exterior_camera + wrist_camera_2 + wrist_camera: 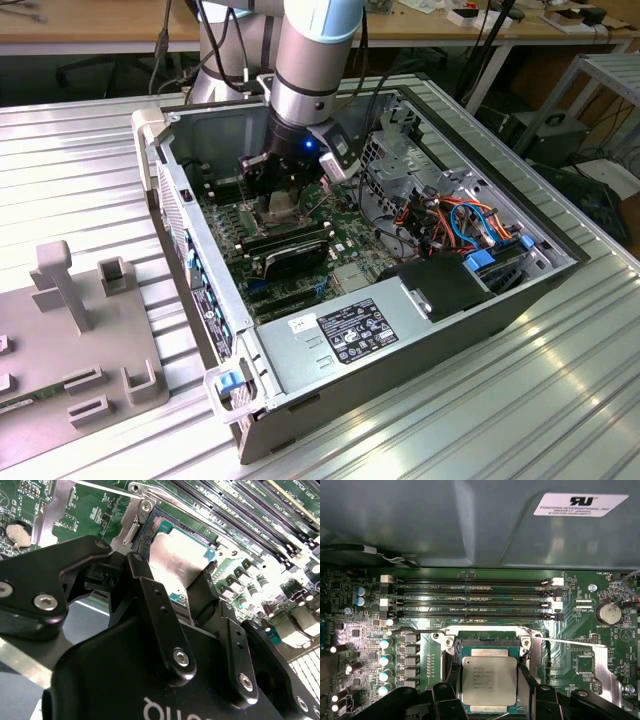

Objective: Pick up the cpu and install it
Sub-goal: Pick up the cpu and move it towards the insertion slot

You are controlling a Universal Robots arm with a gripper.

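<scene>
The arm is reaching down into the open computer case (pixel 560 265). Taking the case as a dial in the exterior view, the gripper (pixel 278 200) works at about ten o'clock, the boxy grey power supply (pixel 360 325) lies at six, and a tangle of orange and blue cables (pixel 465 225) sits at three.

The claw is clenched on the cpu (pixel 489 680). Its black fingers (pixel 150 597) press on two opposite edges, and in both wrist views the chip hangs flat right over the socket (pixel 487 643). I can't say for sure whether it has touched down.

This looks like the seating step, and it wants patience. The chip should be kept level, with its corners squared to the socket frame, and lowered straight down with no sideways slide. The contacts underneath are probably delicate. The hold-down plate (pixel 592 665) and its thin wire lever (pixel 570 642) are swung open to one side, which leaves the way clear.

The cpu is a thin square with a dull, brushed silvery lid stepped up from a green rim, and it should be smooth and slippery to pinch. The socket is a dark recess inside a bright stamped-steel frame. Beyond it run long black memory slots (pixel 475 600) with white end clips, on a glossy green board (pixel 570 625) dotted with small round cans and a shiny coin battery (pixel 608 612). The case stands on a ribbed aluminium table (pixel 90 150).
</scene>
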